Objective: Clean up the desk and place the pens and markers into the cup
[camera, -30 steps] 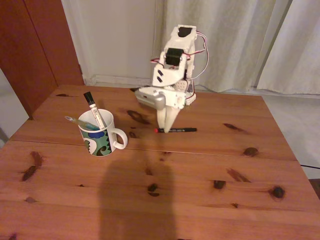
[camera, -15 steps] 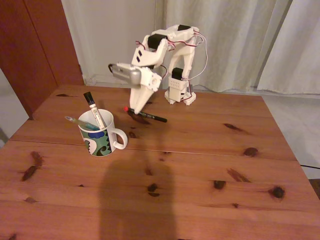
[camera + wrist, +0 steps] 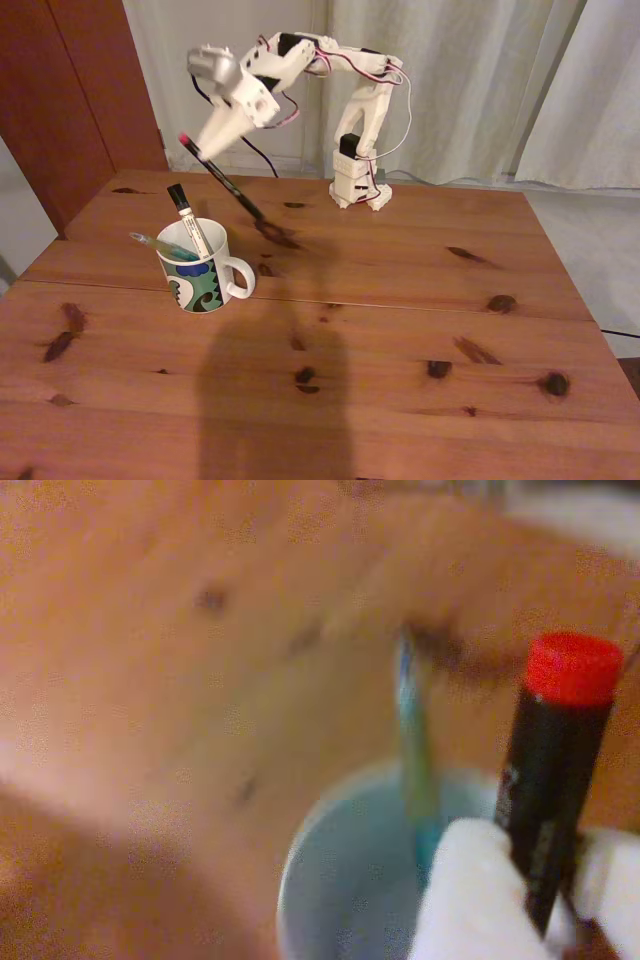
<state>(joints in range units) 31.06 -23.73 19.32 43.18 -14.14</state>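
End effector (image 3: 213, 140) grasps black pen (image 3: 222, 178), clamped near its red end; a second ago this pen lay on the counter (image 3: 400, 330), now it hangs tilted in the air above and behind the cup (image 3: 200, 270). Transport is nearly done; insertion probably comes next. Wrist view: pen (image 3: 550, 780) between white fingers (image 3: 470, 890), cup rim (image 3: 300, 880) below. Count: one cup, one marker (image 3: 187, 218) and one teal pen (image 3: 160, 244) already inside, one black pen in grip.
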